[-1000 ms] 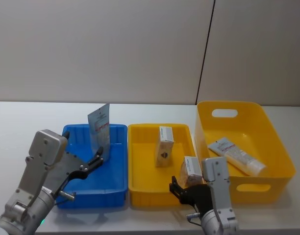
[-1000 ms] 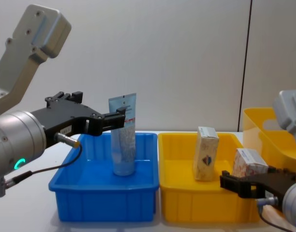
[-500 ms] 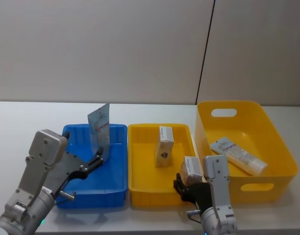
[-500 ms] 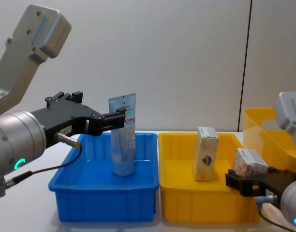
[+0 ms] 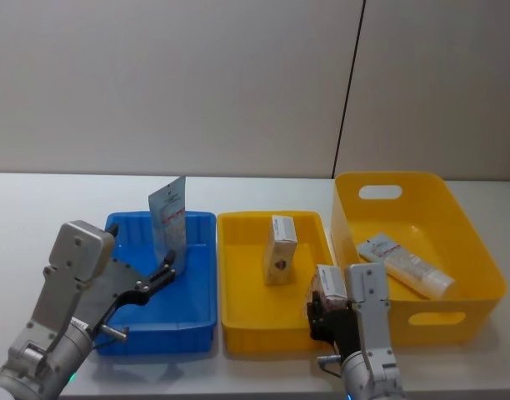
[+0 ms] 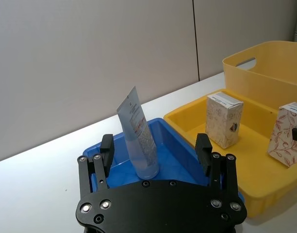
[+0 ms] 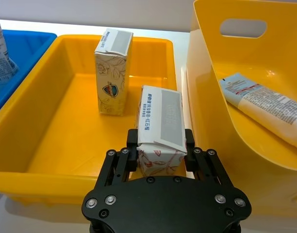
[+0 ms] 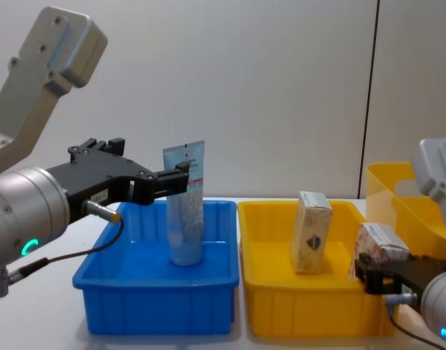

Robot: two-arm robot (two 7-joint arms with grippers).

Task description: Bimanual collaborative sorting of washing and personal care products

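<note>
A white desk (image 5: pixel 38 200) runs along a plain pale-grey panelled wall (image 5: pixel 172 83) with one dark vertical seam. On the desk stand three bins in a row: a shallow blue bin (image 5: pixel 201 287) on the robot's left, a shallow yellow bin (image 5: pixel 238 275) in the middle, and a deeper yellow tub (image 5: pixel 467 242) with cut-out handles on the right. A tall pale-blue squeeze tube (image 8: pixel 185 211) with white and red print stands cap-down and upright in the blue bin, towards its far side. The left pincer (image 6: pixel 156 151) hovers over the near part of that bin with its fingers spread wide on either side of the tube, apart from it and gripping nothing. In the middle bin a cream box with a blue-red emblem (image 7: pixel 112 73) stands upright near the centre. The right pincer (image 7: pixel 162 150) is at the near right corner of that bin, its black fingers closed against both sides of the orange-patterned box (image 7: pixel 160 128), a cream carton with a white printed label on top, which leans slightly. A second squeeze tube (image 5: pixel 402 265) lies flat on the floor of the deep tub.
</note>
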